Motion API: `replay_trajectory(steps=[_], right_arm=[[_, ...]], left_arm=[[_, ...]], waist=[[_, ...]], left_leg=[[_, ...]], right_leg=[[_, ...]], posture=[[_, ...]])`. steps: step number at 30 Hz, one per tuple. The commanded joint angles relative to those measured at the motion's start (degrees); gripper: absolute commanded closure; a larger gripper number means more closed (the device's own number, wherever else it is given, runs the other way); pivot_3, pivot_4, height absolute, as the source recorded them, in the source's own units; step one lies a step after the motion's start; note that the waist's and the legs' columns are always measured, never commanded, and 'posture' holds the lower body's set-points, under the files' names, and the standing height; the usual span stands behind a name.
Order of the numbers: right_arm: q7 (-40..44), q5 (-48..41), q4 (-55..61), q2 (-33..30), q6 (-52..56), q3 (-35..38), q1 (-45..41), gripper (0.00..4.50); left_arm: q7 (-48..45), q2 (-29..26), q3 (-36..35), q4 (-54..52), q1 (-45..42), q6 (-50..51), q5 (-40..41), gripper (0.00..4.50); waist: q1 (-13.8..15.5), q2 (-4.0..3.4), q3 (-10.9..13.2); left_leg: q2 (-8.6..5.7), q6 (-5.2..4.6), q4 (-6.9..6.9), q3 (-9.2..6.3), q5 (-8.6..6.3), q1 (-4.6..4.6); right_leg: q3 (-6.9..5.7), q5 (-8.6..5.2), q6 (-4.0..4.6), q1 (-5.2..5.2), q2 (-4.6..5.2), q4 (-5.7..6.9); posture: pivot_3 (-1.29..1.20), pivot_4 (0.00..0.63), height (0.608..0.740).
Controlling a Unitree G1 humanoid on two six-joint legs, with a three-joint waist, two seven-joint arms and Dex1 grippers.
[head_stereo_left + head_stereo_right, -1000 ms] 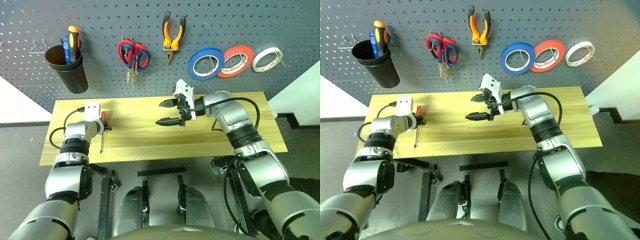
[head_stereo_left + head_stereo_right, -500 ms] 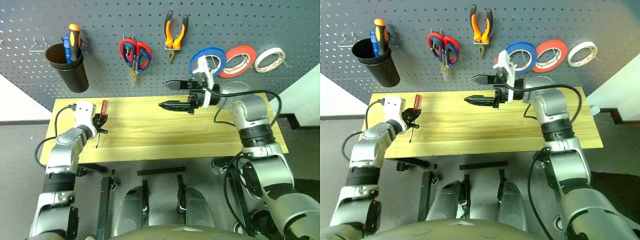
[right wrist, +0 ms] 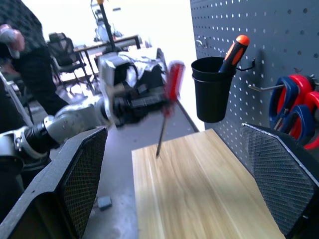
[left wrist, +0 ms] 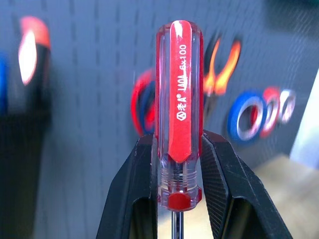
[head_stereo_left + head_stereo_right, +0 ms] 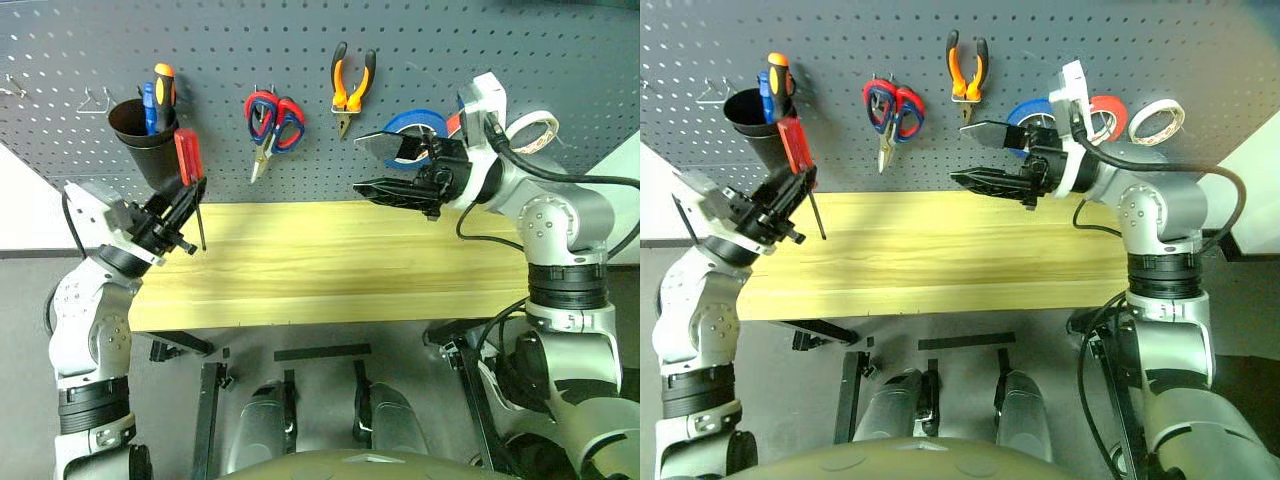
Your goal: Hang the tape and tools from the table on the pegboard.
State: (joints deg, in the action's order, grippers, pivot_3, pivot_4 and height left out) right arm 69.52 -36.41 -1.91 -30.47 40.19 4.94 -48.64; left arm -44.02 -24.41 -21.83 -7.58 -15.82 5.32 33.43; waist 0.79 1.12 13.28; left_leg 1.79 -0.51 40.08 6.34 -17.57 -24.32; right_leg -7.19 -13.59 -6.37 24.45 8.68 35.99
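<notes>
Red-handled screwdriver (image 4: 178,114) is clamped upright between the left gripper's (image 5: 185,210) fingers (image 4: 134,199), above the wooden surface's (image 5: 340,260) left end, near the black cup (image 5: 140,145). Blue tape (image 5: 408,135) on the pegboard (image 5: 300,40) is partly hidden by the right gripper (image 5: 372,165), whose fingers are spread and empty. Three tape rolls, one pliers (image 5: 352,85) and scissors (image 5: 272,120) are hung.

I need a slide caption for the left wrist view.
Left gripper shut on the red-handled thin screwdriver, handle upright.
</notes>
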Motion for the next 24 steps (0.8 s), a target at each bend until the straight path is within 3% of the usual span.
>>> replay_trajectory(steps=[1,15,24], right_arm=[[0.3,-1.07,-0.16,-1.75,-1.87,1.72,-4.12,0.0],[-1.2,-1.59,-6.76,-1.86,-5.04,3.0,-11.18,0.0],[-2.76,-3.42,-6.92,-1.86,-3.6,4.56,-11.74,0.0]], left_arm=[[0.33,-1.37,-1.81,1.33,-3.77,-2.87,1.03,3.66],[3.49,-3.92,-3.93,12.21,-23.98,-8.52,2.72,3.66],[4.45,-5.24,-2.4,28.07,-33.38,-19.22,-5.02,3.66]], waist=[[-0.04,0.0,-0.18],[-0.15,0.28,-2.16],[-0.26,0.23,-2.53]], left_leg=[[0.0,0.0,0.0,0.0,0.0,0.01],[0.0,0.0,-0.02,-0.01,0.01,0.01],[-0.02,0.01,0.02,0.0,0.01,0.02]], right_leg=[[0.0,0.0,0.0,0.0,0.0,0.01],[-0.04,0.0,0.0,0.0,-0.04,0.0],[-0.03,0.0,0.0,-0.03,-0.04,0.02]], posture=[[0.06,0.108,0.74],[0.04,0.073,0.74],[0.03,0.077,0.74]])
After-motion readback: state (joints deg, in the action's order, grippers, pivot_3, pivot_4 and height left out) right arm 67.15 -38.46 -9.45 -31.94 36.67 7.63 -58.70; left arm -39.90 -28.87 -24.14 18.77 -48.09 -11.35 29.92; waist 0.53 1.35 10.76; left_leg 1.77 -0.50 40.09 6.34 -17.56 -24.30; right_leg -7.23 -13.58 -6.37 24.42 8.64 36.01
